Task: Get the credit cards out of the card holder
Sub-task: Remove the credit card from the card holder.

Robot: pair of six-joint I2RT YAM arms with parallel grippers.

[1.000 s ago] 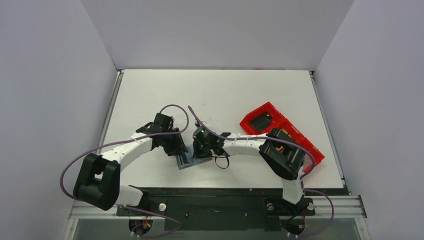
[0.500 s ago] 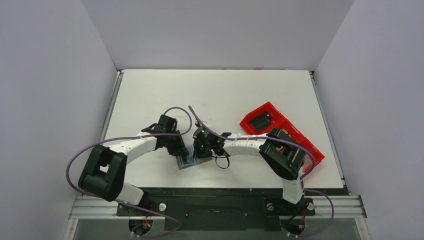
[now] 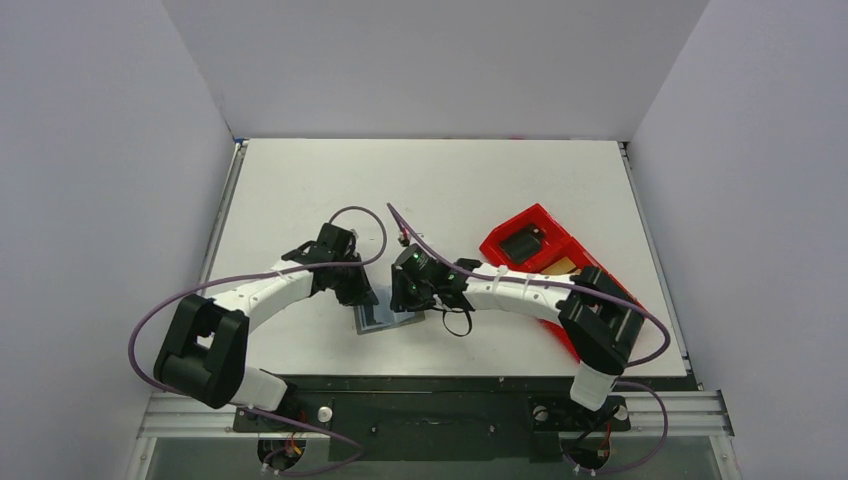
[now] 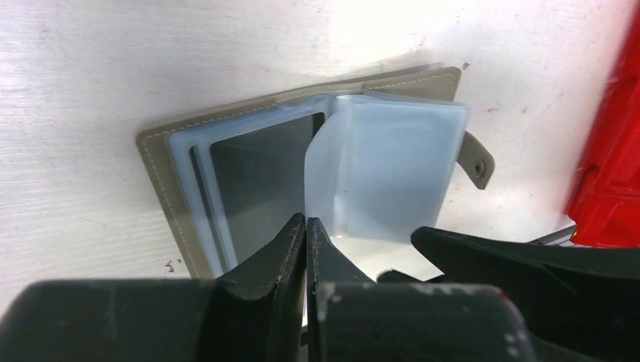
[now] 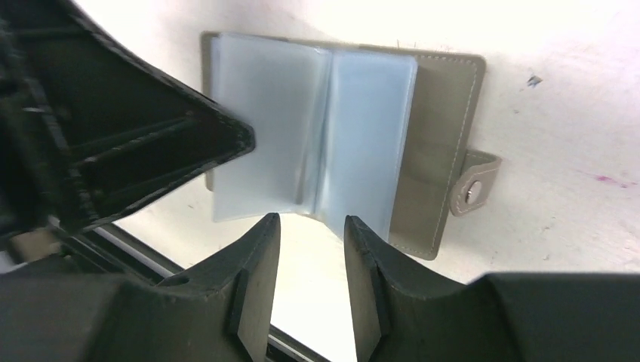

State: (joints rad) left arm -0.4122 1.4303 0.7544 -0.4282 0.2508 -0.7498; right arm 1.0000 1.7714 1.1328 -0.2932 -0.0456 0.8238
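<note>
The grey card holder (image 3: 385, 318) lies spread open near the table's front edge, its snap tab (image 5: 474, 185) pointing away from the fold. My left gripper (image 4: 306, 220) is shut, its tips pinching the edge of a translucent blue-grey sleeve (image 4: 385, 166) that curls up off the card holder (image 4: 162, 162). From the other side my right gripper (image 5: 311, 222) stands open at the sleeves' lower edge, with nothing between its jaws. Both grippers meet over the holder in the top view, left (image 3: 368, 300) and right (image 3: 405, 296). One tan credit card (image 3: 563, 266) lies in the red tray.
A long red tray (image 3: 500, 238) sits at the right of the table with a black block (image 3: 522, 243) in its far compartment. The right arm's elbow (image 3: 600, 325) hangs over the tray's near end. The table's front edge runs just in front of the holder.
My left gripper closed onto the sleeve edge. My right gripper went from shut to open, and its elbow swung out to the right, uncovering more of the tray.
</note>
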